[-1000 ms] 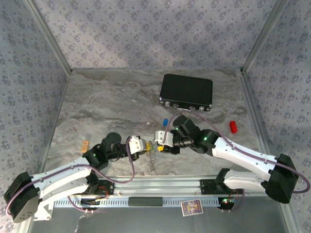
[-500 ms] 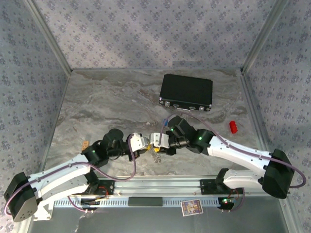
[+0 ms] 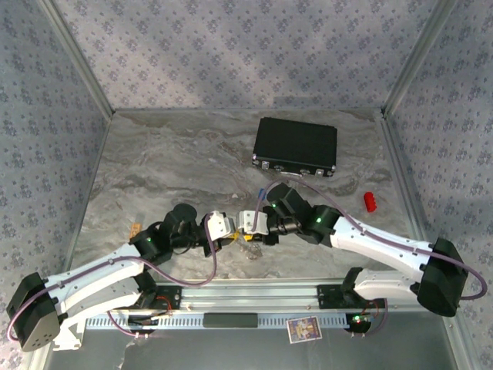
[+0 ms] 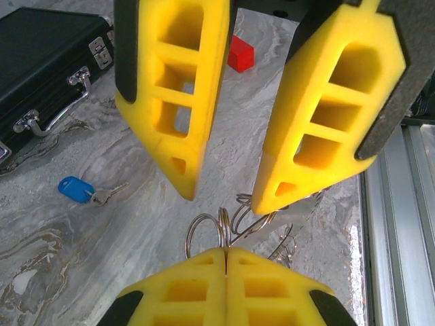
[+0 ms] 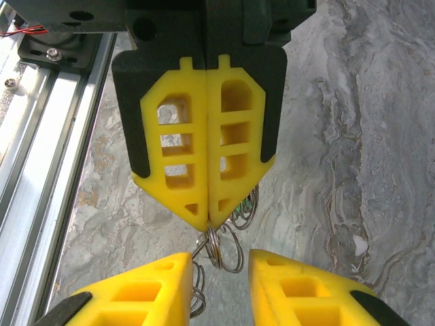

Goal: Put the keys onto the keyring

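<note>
I've got both arms meeting over the marble table (image 3: 169,162), near my edge of it and in front of the black case (image 3: 296,145). The left claw (image 4: 224,252) is pressed together on the keyring (image 4: 223,223), pinching the top of its wire loops so the ring hangs off the fingertips well above the table. The right claw (image 4: 221,193) faces it tip to tip with its fingers apart, one on each side of the ring and holding nothing.

From the right wrist I see the same thing: the left claw (image 5: 207,219) clamped on the keyring (image 5: 213,246), and my right claw (image 5: 219,259) spread below it. The blue key (image 4: 76,189) lies loose on the table between the claws and the case, well apart from the ring. A speck of green sits behind the left fingertips, but I can't tell what it is.

I judge I'm at the handover step, with no key threaded yet. Next the right claw should close on a loop to take the ring, and the left claw let go; the blue key will need a fine pinch on its flat head.
</note>
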Motion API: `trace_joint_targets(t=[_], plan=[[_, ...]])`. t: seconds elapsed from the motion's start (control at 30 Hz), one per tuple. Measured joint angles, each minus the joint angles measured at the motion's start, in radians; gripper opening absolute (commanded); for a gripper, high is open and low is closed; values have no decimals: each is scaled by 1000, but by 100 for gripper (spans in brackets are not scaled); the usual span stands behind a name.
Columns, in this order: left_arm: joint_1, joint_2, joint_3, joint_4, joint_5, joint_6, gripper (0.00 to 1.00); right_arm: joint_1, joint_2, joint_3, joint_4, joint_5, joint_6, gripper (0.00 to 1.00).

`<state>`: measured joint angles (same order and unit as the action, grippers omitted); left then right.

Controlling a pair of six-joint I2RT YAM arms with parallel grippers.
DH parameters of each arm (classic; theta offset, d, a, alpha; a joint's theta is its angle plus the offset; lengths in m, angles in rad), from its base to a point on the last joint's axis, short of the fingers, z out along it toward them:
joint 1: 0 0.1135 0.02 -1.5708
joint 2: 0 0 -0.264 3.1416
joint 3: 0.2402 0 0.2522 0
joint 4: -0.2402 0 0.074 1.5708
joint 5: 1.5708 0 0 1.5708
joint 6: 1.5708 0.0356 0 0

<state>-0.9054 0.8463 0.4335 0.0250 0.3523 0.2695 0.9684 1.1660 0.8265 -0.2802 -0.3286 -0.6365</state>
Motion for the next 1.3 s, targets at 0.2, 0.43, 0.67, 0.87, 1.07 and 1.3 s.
trace_joint_targets(t=[0.2,0.43,0.67,0.87,1.07,1.3], plan=[[0,0,1,0,3,0,0,0,27,0,1,-22,-16,18],[0,0,2,-5,15,0,0,0,39,0,16,-47,-21,2],[0,-19,-18,34,-8,-43,29,-14,48,0,23,-80,-19,0],[49,-159,-211,256,-36,-138,36,-50,48,-27,56,-134,-3,0],[51,-185,-343,391,-38,-179,35,-71,48,-39,76,-178,19,0],[46,-177,-348,501,-38,-182,34,-71,48,-40,82,-212,39,0]])
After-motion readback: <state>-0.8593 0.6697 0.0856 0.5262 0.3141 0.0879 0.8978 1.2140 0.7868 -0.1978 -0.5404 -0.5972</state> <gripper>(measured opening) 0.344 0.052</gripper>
